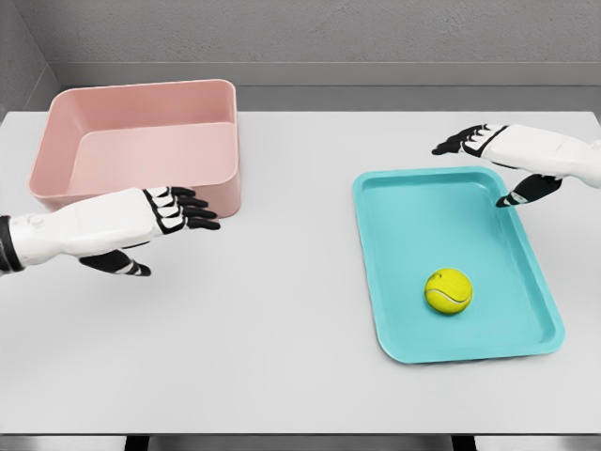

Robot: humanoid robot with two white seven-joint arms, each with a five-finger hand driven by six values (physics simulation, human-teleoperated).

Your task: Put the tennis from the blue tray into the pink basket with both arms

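A: Where does the right hand stand?

B: Over the far right corner of the blue tray, fingers spread and relaxed, holding nothing. The tennis ball lies nearer the robot and slightly leftward from it, resting on the tray's near half. Being round, it offers no long axis to line up with.

A: And the left hand?

B: Open as well, empty, hovering just in front of the pink basket, well apart from the ball. So the right hand is clearly nearer.

A: The containers?

B: The tray holds only the ball; the basket looks empty, across the table to the left.
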